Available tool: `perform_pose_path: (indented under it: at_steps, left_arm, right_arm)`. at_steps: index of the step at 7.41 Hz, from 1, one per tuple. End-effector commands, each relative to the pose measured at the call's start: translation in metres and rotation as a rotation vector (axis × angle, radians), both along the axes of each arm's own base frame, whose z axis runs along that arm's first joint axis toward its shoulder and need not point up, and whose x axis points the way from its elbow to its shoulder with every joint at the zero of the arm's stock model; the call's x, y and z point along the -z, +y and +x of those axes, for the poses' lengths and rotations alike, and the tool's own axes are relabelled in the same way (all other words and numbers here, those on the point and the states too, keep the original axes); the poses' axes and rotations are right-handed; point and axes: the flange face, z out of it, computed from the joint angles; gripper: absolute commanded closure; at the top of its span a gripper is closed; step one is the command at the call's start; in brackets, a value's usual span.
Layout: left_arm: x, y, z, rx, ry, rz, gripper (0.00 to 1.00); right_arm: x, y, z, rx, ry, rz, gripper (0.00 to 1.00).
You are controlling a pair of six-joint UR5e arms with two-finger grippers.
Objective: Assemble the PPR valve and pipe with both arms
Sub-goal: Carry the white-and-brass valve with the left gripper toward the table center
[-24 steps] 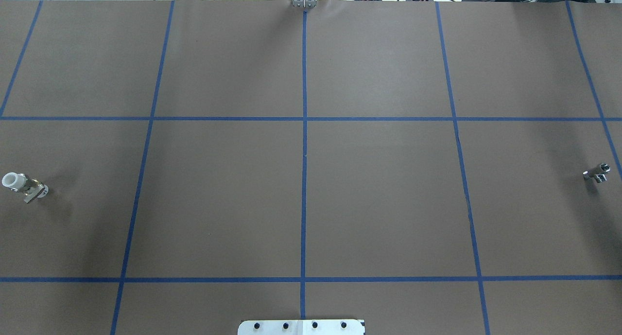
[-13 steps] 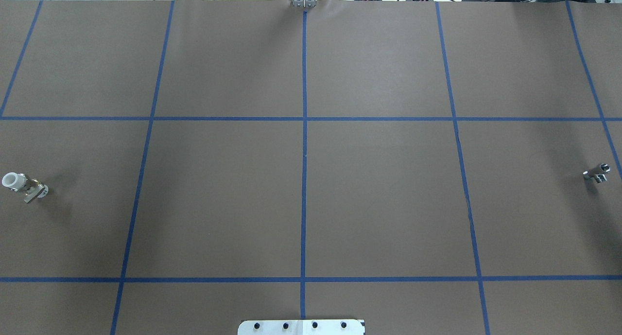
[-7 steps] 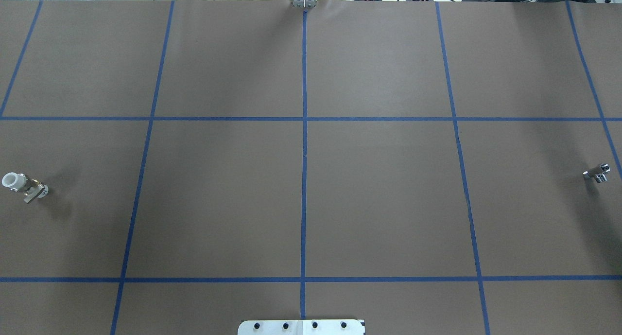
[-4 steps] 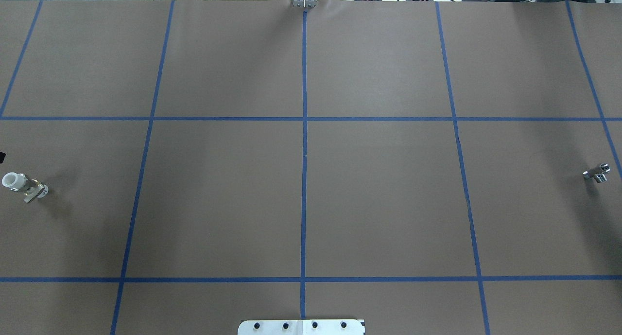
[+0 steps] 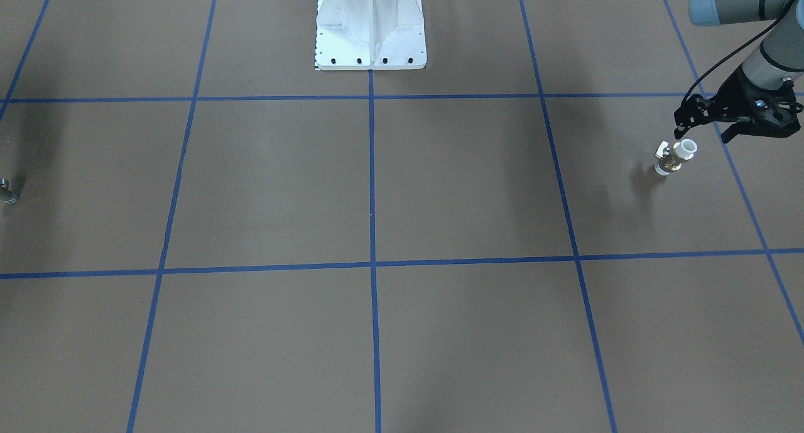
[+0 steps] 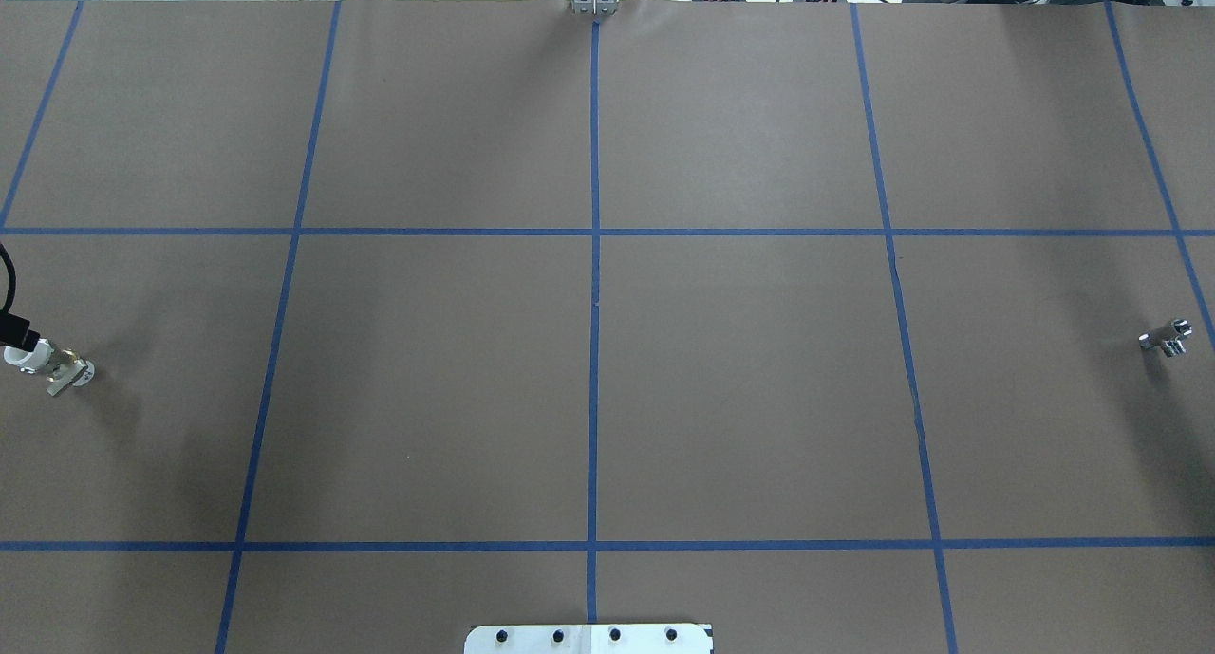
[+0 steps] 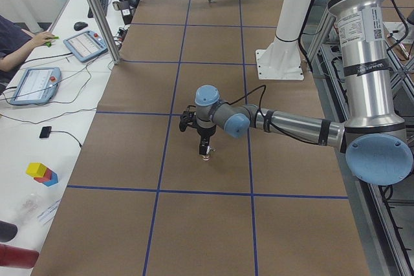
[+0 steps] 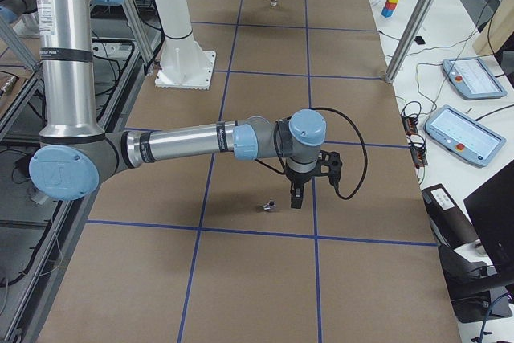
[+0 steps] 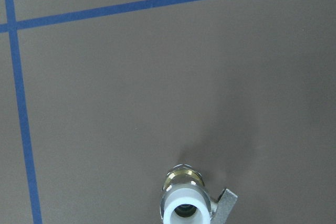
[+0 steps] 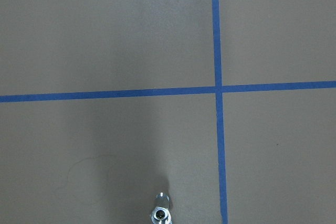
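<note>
The PPR valve (image 5: pixel 675 158) stands upright on the brown paper-covered counter (image 6: pixel 759 398), far out on the robot's left side. Its white round end faces up, with the brass body below and a small lever sticking out sideways. The left end effector (image 7: pixel 204 141) points straight down just above the valve. Its fingers are spread wide and do not touch the valve. The left wrist view looks down into the valve's white opening at its bottom edge. Behind the end effector, the left arm (image 7: pixel 291 124) reaches out low across the counter.

The pipe (image 6: pixel 1166 339), a tiny silver stub, sits at the opposite end of the counter, well apart from the valve. The right end effector (image 8: pixel 295 201) hangs pointing down just beside it, and its opening cannot be told. The right arm (image 8: pixel 185 142) stretches out level behind it.

Blue tape lines (image 6: pixel 594 350) divide the counter into squares. A white bolted pedestal (image 5: pixel 370 31) stands at the robot's edge.
</note>
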Motion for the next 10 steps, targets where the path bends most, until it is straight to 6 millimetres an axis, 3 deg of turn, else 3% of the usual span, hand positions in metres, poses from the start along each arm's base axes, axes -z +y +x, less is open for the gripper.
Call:
perform_pose_path:
  at_steps: [1, 3, 6, 10]
  left_arm:
    - [-0.014, 0.002, 0.018, -0.037, -0.013, -0.021, 0.00]
    - [-0.011, -0.001, 0.022, -0.041, -0.005, -0.008, 0.00]
    - [-0.034, -0.005, 0.025, -0.041, 0.008, 0.012, 0.00]
    - [-0.029, -0.006, 0.024, -0.035, 0.013, 0.015, 0.21]
  right_arm:
    - [0.000, 0.000, 0.000, 0.000, -0.001, -0.002, 0.00]
    - [0.000, 0.000, 0.000, 0.000, -0.001, -0.002, 0.00]
    - [0.000, 0.000, 0.000, 0.000, -0.001, -0.002, 0.00]
    - [-0.001, -0.001, 0.000, 0.000, 0.000, -0.003, 0.00]
